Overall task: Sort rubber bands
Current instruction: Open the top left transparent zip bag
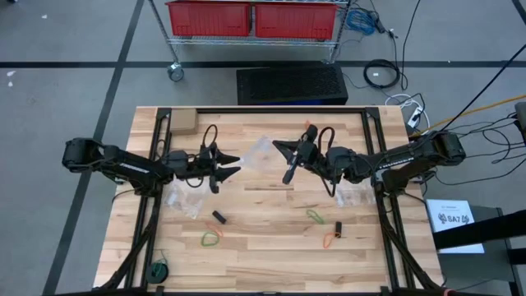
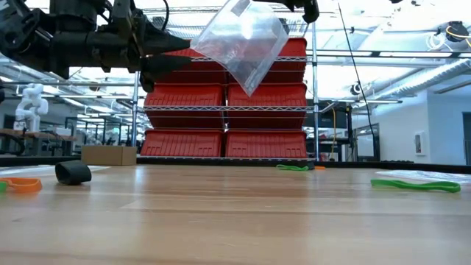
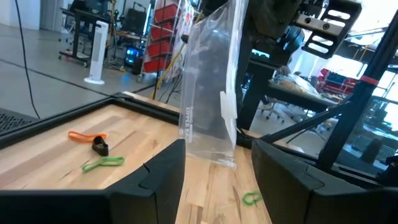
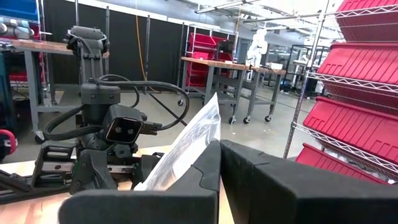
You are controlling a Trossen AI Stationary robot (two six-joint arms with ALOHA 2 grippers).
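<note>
Rubber bands [image 1: 212,238] lie loose on the wooden table [image 1: 263,255], most toward its near edge: green + orange pair near-left, a black one [image 1: 219,218] just above them; green band [image 1: 316,216], black one [image 1: 338,229] and orange one [image 1: 329,241] near-right. Right gripper [image 1: 279,145], fingers pressed together, pinches a clear zip bag [image 2: 243,43] up off the table, mid-table toward the far edge. Left gripper [image 1: 234,164], fingers spread, hovers just beside the bag, facing it. More clear bags [image 1: 182,200] lie flat by the left arm.
</note>
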